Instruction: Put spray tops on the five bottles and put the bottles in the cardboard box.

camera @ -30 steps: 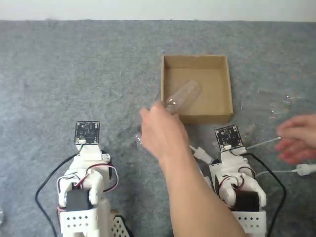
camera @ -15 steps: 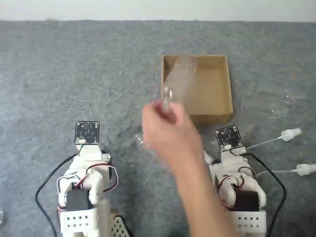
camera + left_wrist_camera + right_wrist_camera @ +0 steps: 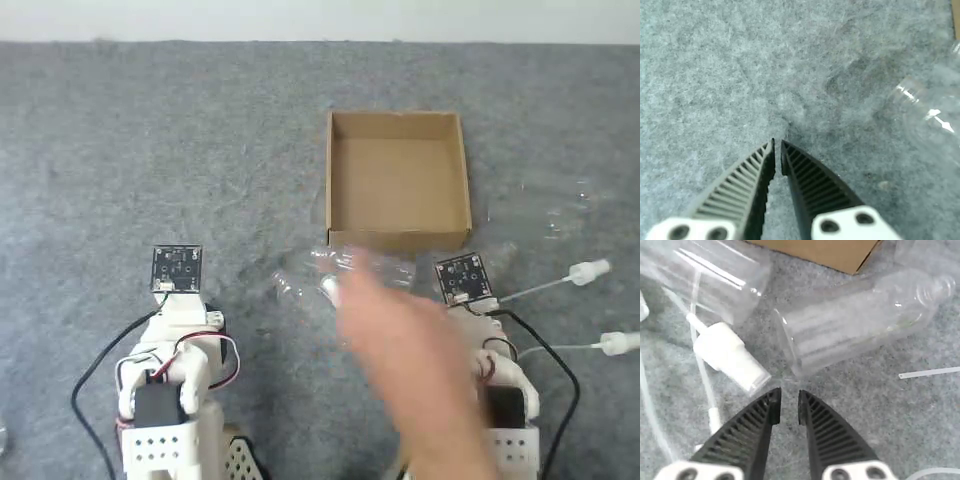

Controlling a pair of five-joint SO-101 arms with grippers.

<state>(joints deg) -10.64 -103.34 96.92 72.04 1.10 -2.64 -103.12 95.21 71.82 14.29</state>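
Pulling back toward the near edge, the person's hand (image 3: pixel 405 340) has left the space above the open brown cardboard box (image 3: pixel 398 240), where it held a clear plastic bottle (image 3: pixel 365 268) half a second ago. That bottle now shows as a blur just in front of the box's front wall. You can tell that the hand has let it go. The box holds nothing, so I judge that the task has barely begun, with no bottle packed.

Your right wrist view gives what the hand hides from above. A white spray top with a thin dip tube (image 3: pixel 730 362) lies just beside an uncapped clear bottle on its side (image 3: pixel 860 320), near the box corner (image 3: pixel 830 252). The right pincer (image 3: pixel 789 396) sits over the grey carpet just short of them, jaws drawn to a narrow slit and gripping nothing.

Your left wrist view shows the left pincer (image 3: pixel 777 145) closed on nothing above the grey carpet (image 3: pixel 740 60), with another clear bottle (image 3: pixel 927 112) off to one side.

From above you also get two more white spray tops (image 3: pixel 588 270), lying well off on the right arm's outer side.
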